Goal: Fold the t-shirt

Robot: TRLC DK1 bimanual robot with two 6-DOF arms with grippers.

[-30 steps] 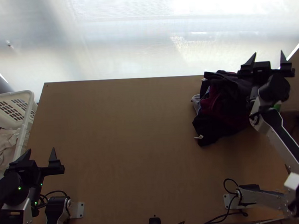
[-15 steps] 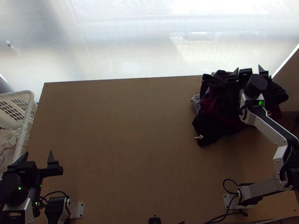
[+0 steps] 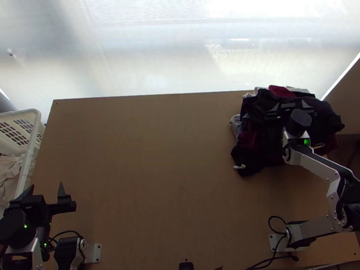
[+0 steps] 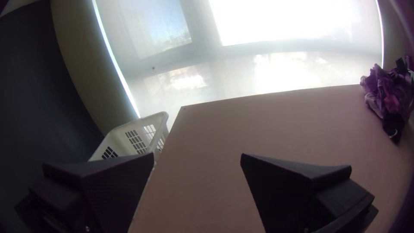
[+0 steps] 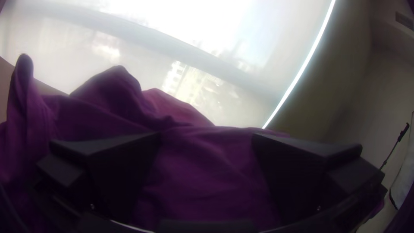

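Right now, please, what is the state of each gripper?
Left gripper: open, nothing held, near the white laundry basket.
Right gripper: open, at the dark clothes pile.

two grippers (image 3: 46, 186), one clothes heap (image 3: 251, 158), one basket (image 3: 34, 115)

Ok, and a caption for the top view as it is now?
Right gripper open over a bunched pile of dark clothes on the table; left gripper open near the white basket.

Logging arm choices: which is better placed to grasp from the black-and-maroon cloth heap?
Probably right: the black right gripper is open over the heap; the left gripper is across the wooden table.
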